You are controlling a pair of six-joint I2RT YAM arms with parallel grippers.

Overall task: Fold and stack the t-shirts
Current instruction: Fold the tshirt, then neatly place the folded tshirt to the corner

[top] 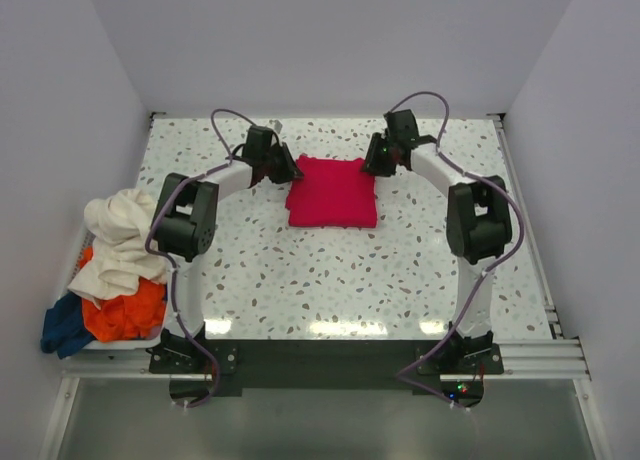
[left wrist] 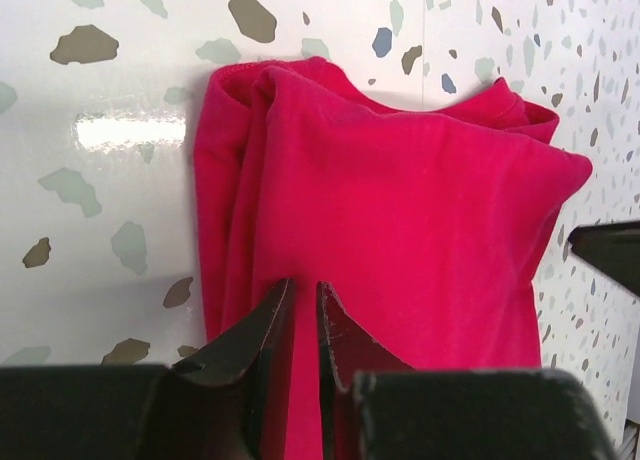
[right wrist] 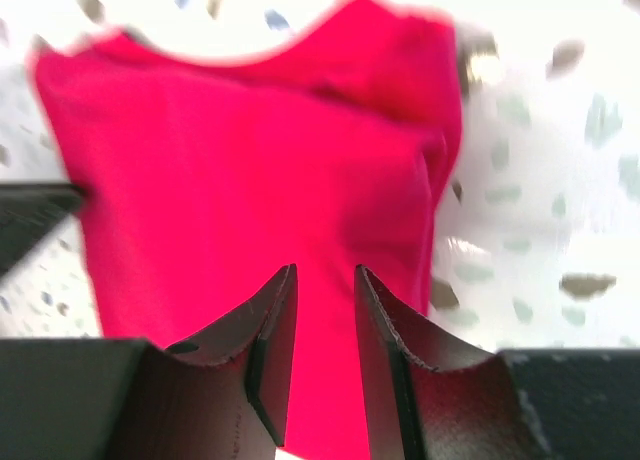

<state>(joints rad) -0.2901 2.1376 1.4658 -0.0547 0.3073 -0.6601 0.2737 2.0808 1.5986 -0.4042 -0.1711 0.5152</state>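
The crimson red t-shirt (top: 333, 192) lies folded in a flat rectangle at the far middle of the table. My left gripper (top: 290, 172) hovers at its far left corner. In the left wrist view (left wrist: 305, 285) its jaws stand a narrow gap apart over the red cloth (left wrist: 400, 220), holding nothing. My right gripper (top: 372, 166) is at the far right corner. In the right wrist view (right wrist: 325, 270) it is open and empty over the shirt (right wrist: 250, 150). The cream white shirt (top: 120, 235), the orange shirt (top: 128, 315) and the dark blue shirt (top: 65, 325) lie crumpled in a pile at the left edge.
The speckled table (top: 340, 280) has white walls on three sides. The shirt pile overhangs the table's left edge beside the left arm's base. The other gripper's dark tip shows at the edge of the left wrist view (left wrist: 610, 250) and of the right wrist view (right wrist: 30, 215).
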